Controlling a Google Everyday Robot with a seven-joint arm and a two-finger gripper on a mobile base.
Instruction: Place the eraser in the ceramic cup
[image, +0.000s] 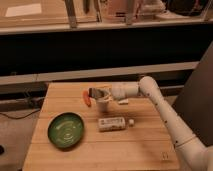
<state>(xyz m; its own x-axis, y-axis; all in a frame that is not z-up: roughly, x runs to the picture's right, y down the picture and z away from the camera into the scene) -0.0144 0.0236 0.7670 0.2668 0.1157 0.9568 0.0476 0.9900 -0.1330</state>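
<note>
My gripper (98, 93) reaches in from the right over the wooden table and is shut on the eraser (94, 92), a flat dark grey block that sticks out to the left of the fingertips. The white ceramic cup (102, 105) stands upright directly under the gripper. The eraser hangs just above the cup's rim, slightly to its left. Part of the cup's rim is hidden by the gripper.
An orange carrot-like item (87, 98) lies just left of the cup. A green round plate (66, 130) sits front left. A white labelled tube (113, 123) lies in front of the cup. A small white pad (123, 102) lies under the arm. The wooden table (140, 150) has a near edge at the bottom.
</note>
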